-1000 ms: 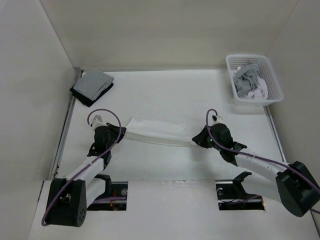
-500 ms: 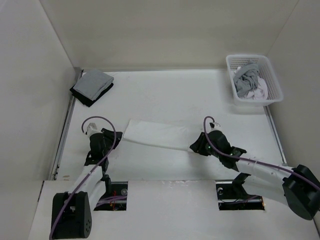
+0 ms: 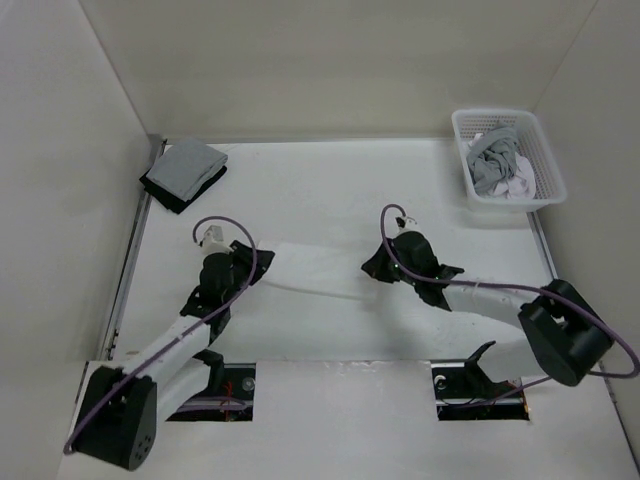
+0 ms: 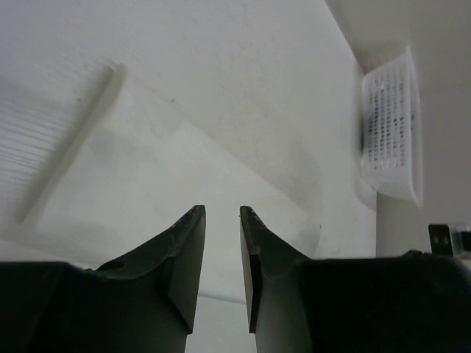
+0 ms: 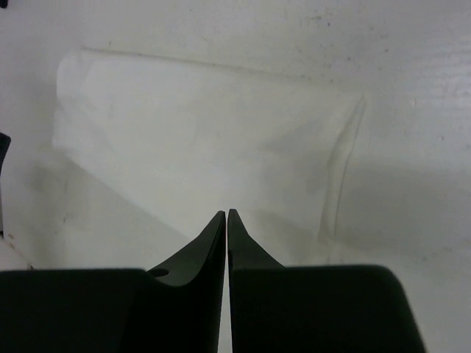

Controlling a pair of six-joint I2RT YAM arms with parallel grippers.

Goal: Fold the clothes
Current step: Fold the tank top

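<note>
From the top, the white clothes (image 3: 318, 272) lie as a long flat strip on the table (image 3: 340, 190), with the left gripper (image 3: 248, 264) at one end and the right gripper (image 3: 370, 270) at the other. In the left wrist view the left gripper is a little open with nothing in it, so if it shuts too high it may miss the thin cloth. In the right wrist view the right gripper is closed over the cloth with nothing seen inside, so it could push the cloth into a lump
</note>
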